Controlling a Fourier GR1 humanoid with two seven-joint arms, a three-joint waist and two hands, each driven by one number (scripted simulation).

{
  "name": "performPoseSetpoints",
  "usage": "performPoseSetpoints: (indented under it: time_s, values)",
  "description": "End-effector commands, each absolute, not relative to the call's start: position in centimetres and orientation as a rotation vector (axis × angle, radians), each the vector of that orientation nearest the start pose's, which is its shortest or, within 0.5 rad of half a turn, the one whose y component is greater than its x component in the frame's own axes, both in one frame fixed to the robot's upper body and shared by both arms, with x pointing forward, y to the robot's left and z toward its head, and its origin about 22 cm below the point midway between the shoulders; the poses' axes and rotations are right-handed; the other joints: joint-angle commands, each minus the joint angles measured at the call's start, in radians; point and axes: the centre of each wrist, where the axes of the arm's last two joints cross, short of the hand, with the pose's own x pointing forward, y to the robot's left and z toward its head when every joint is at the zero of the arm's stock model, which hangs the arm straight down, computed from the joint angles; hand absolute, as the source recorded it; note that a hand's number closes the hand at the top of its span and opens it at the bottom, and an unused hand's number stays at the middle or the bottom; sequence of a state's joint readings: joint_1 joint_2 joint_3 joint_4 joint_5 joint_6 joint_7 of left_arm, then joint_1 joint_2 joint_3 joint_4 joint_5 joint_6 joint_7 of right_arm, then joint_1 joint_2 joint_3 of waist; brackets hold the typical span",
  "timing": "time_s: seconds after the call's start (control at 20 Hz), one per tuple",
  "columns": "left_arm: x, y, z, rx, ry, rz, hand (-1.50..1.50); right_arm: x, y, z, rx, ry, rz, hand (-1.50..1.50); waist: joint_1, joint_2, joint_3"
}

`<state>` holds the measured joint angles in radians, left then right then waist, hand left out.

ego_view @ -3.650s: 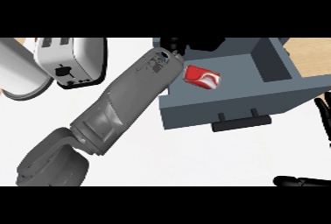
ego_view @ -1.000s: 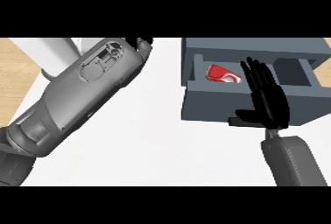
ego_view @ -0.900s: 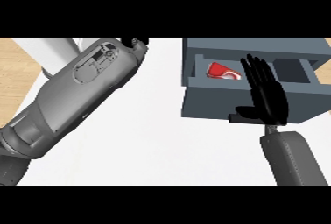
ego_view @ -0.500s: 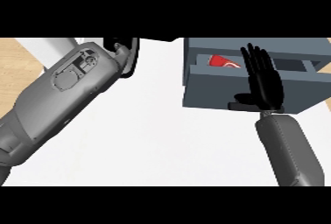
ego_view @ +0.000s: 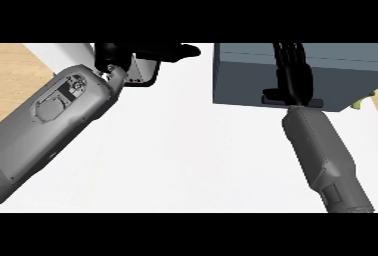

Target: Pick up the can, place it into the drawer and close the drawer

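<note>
Right hand [ego_view: 294, 70] lies flat against the drawer [ego_view: 244, 75] front, fingers straight and pointing to 12 o'clock, palm over the dark handle [ego_view: 316, 102] at the lower edge of the front panel. The fingers are extended and grasp nothing. The drawer face sits directly ahead of this hand, at 12 o'clock from its wrist, so any closing push runs along the forearm's long axis, which climbs from 5 o'clock to 11 o'clock.

Left hand [ego_view: 148, 52] shows at the upper left, well apart from the drawer, at about 9 o'clock from it. Its fingers are dark against a pale object and their state cannot be told. The right hand is plainly the nearer of the two to the drawer.

The can is not visible. No opening into the drawer shows: only the grey front panel and a lighter band along its top. By judgement the can is already inside and the drawer is at or near shut; what remains is to finish the push and confirm closure.

Count: one drawer, one handle, two hands, no can in view. A pale appliance-like object [ego_view: 142, 70] sits behind the left hand; it is too hidden to identify. The surface [ego_view: 192, 160] is white.
</note>
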<state>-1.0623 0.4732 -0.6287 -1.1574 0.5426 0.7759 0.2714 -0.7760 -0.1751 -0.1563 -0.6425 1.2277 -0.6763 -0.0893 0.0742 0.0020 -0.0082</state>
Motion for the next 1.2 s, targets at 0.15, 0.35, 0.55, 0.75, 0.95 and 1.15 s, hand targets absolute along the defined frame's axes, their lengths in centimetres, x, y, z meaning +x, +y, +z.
performPoseSetpoints:
  time_s: [0.15,0.35,0.55,0.75,0.95,1.15]
  values:
    - [37.3,13.0,18.0,0.232,-1.713,-0.074,-1.5,43.5,-22.2,4.3,-1.382,-1.675,0.824,-1.5,0.015,0.02,0.011]
    - [36.9,14.1,17.8,0.241,-1.705,-0.094,-1.5,44.9,-20.7,6.6,-1.394,-1.664,0.819,-1.5,0.024,0.023,0.01]
    - [36.4,14.2,17.1,0.232,-1.713,-0.075,-1.5,45.3,-22.1,7.5,-1.408,-1.668,0.807,-1.5,0.023,0.027,0.011]
    - [35.4,14.1,17.1,0.206,-1.739,-0.083,-1.5,45.6,-20.7,7.6,-1.382,-1.658,0.767,-1.5,0.038,0.028,0.011]
    - [35.0,14.9,16.1,0.213,-1.725,-0.092,-1.5,46.2,-19.1,9.0,-1.322,-1.7,0.819,-1.5,0.025,0.026,0.01]
    - [34.7,15.8,15.4,0.218,-1.718,-0.096,-1.5,45.8,-17.7,8.2,-1.205,-1.826,0.648,-1.5,0.027,0.027,0.013]
